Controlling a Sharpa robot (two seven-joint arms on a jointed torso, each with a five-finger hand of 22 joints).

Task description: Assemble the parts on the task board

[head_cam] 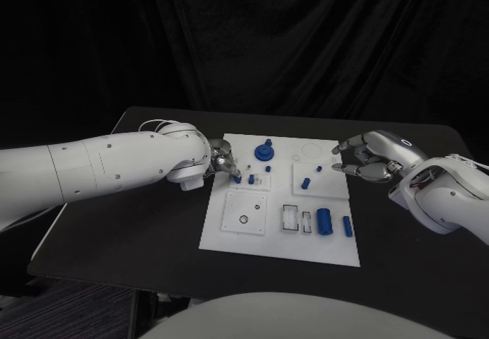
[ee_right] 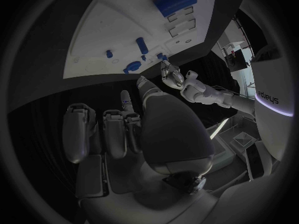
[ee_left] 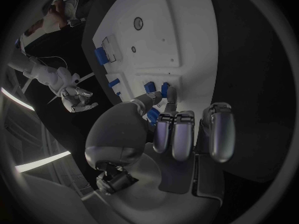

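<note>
My two arms are smooth white shells dotted with small dark screws. Thin white cables loop at each wrist. My left hand and right hand are silver metal with rounded segmented fingers (the pads look darker), and my white body carries grey lettering.

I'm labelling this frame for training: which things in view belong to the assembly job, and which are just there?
Part of the job:
white rectangular task board
large blue cylinder
slim blue bar
blue round stepped piece
small blue peg
left hand, fingertips at the board's small blue pieces
right hand, hovering, holding nothing

Just there:
black table
</note>
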